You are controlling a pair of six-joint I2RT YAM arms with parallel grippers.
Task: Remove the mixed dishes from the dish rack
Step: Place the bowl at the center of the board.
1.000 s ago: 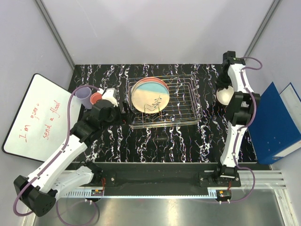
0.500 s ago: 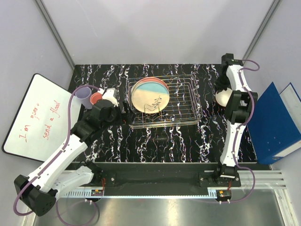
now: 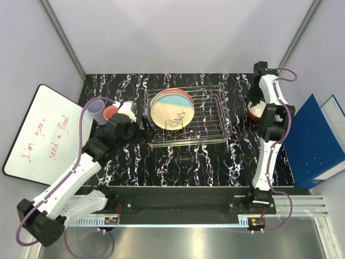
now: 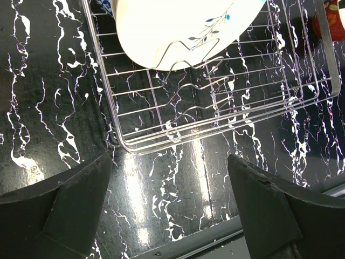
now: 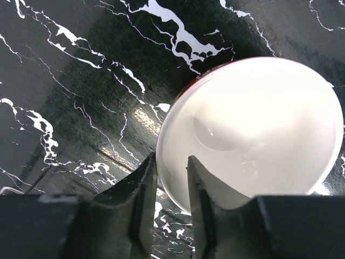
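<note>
The dish rack (image 3: 211, 116) stands mid-table and holds two plates on edge: a cream/blue plate with a sprig drawing (image 3: 171, 112) in front and a pink-rimmed plate (image 3: 186, 95) behind it. My left gripper (image 3: 141, 125) is open and empty just left of the rack; its wrist view shows the rack's corner (image 4: 226, 113) and the plate (image 4: 178, 21). My right gripper (image 3: 254, 107) is right of the rack, opening at the rim of a small red bowl (image 3: 252, 112) with a white inside (image 5: 259, 129), one finger (image 5: 144, 183) outside and one inside, low over the table.
A lavender cup (image 3: 97, 110) and a small red dish (image 3: 110, 112) stand on the table left of the rack, behind my left wrist. A whiteboard (image 3: 43, 135) lies off the left edge and blue folders (image 3: 315, 143) off the right. The red bowl also shows in the left wrist view (image 4: 330, 21).
My right gripper has lowered and levelled the red bowl: its white inside faced the camera before, now some of its red side shows too. The left arm has barely moved.
</note>
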